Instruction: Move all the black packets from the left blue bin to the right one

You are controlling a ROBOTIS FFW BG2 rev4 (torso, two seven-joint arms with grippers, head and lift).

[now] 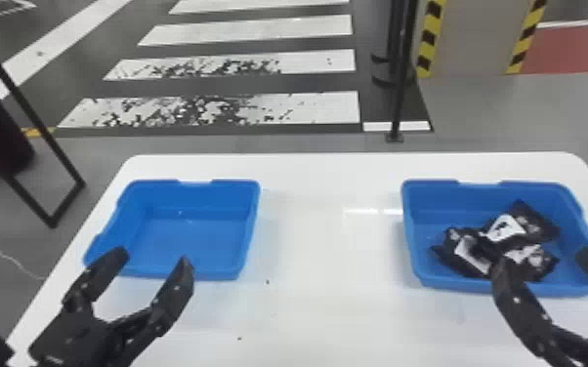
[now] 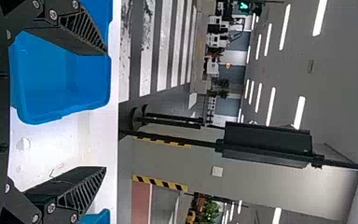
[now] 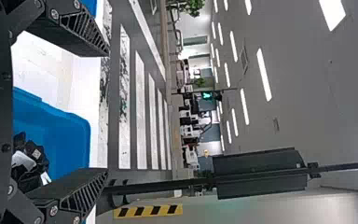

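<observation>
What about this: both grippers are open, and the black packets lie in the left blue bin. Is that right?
The bin is wrong: the head view shows the black packets in the right blue bin, not the left blue bin. The left gripper and right gripper are indeed open.

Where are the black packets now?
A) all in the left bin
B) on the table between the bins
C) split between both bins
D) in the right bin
D: the black packets lie heaped inside the right blue bin, while the left blue bin is empty.
</observation>
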